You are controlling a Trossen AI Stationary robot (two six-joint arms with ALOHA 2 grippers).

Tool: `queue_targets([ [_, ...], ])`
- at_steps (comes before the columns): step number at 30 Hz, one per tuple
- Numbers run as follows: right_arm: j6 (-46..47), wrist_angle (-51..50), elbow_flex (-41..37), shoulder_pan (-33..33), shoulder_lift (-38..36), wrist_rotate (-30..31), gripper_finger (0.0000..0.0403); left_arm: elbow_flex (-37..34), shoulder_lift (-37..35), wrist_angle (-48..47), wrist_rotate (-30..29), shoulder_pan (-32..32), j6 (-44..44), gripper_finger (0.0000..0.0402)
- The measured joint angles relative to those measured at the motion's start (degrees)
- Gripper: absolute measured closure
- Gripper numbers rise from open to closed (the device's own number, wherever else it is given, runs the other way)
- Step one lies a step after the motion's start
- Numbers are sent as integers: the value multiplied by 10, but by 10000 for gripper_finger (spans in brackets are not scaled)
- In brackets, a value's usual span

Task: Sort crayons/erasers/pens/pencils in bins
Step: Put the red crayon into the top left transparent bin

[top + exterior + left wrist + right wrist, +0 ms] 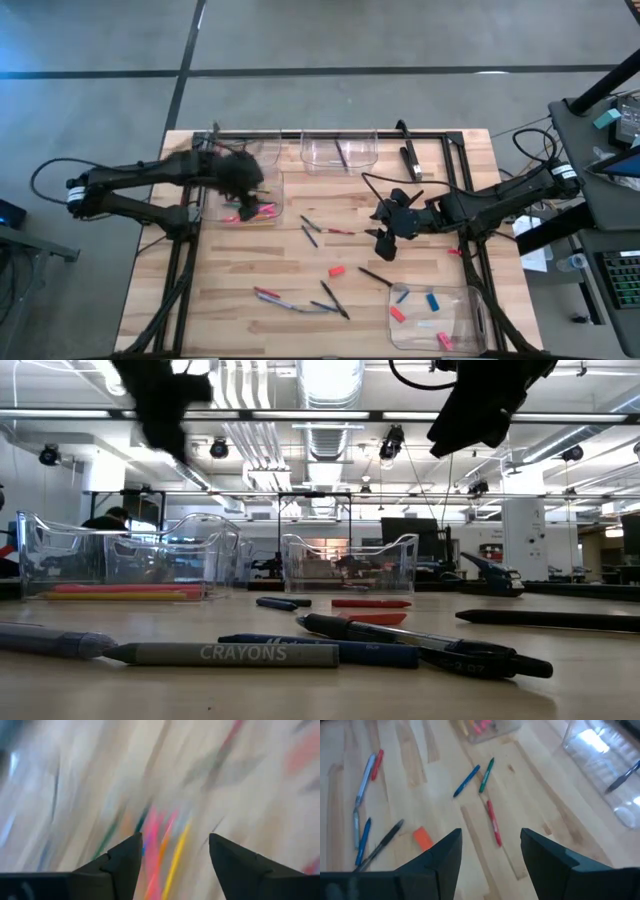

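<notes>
The left hand (238,180) hangs over the crayon-filled bin (248,203) at the table's (240,270) left, fingers spread and gripping nothing. The right hand (388,228) hovers mid-table, released too — empty. Pens (330,298) lie loose on the wood; erasers (432,301) sit in the near-right bin (470,318) — one orange eraser (337,270) remains outside.
</notes>
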Motion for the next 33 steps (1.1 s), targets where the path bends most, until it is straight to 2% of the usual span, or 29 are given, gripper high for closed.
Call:
queue_targets([
  [2, -2, 11, 0, -7, 0, 8, 211, 18, -18, 118, 36, -2, 0, 187],
  [4, -2, 28, 0, -17, 0, 8, 211, 21, -32, 238, 45, -4, 0, 186],
  [8, -5, 73, 0, -24, 13, -6, 211, 11, -53, 366, 43, -4, 4, 185],
  [23, -17, 195, 0, -44, 231, -91, 211, -2, -40, 374, 42, -3, -45, 185],
  [33, -14, 211, 1, -99, 291, -98, 211, -2, -44, 373, 43, -3, -45, 185],
])
